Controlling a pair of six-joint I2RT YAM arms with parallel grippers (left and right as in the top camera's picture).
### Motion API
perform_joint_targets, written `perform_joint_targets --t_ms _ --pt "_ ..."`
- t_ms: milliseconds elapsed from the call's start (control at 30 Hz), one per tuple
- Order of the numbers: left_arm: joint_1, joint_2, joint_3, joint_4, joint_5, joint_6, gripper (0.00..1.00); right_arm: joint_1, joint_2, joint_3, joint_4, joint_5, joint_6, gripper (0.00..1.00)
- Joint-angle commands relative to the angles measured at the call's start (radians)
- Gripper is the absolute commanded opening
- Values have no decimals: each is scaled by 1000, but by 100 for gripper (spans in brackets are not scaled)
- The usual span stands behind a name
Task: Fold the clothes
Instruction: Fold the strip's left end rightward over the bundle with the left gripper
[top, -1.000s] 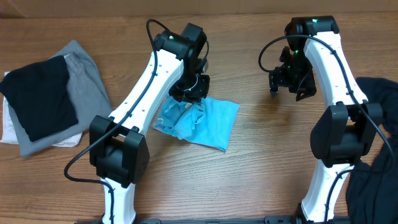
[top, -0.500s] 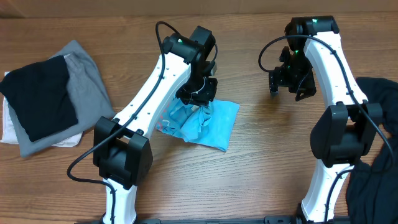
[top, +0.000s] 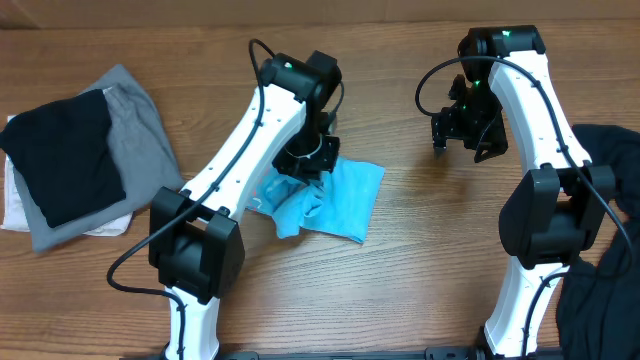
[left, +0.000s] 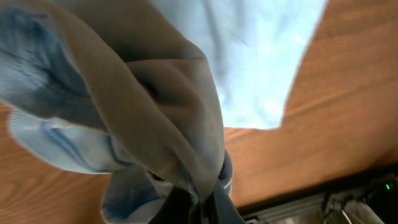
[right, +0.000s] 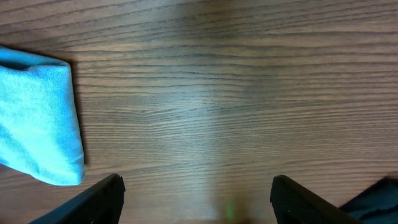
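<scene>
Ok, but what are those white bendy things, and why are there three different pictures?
Those are two robot arms, each ending in a two-finger pincher called a gripper. One picture looks down from above the table; the other two come from cameras on the wrists. The left gripper is pinching a blue cloth. The right gripper is open, holding nothing, above the table. A pile of black, grey and white clothes lies at one side, a black garment at the other.
</scene>
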Motion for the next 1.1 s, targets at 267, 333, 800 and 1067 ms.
perform_joint_targets --t_ms 267,333,800,1067 --pt "137 -5 219 -29 -13 19 6 -6 -19 18 0 -9 -3 79" --pt "131 -5 222 -33 -4 20 6 -6 -19 18 0 -9 -3 79" --pt "111 -5 227 -130 -12 103 6 -6 -19 18 0 -9 -3 79" --pt "141 -5 282 -150 -35 132 6 -6 -19 18 0 -9 -3 79"
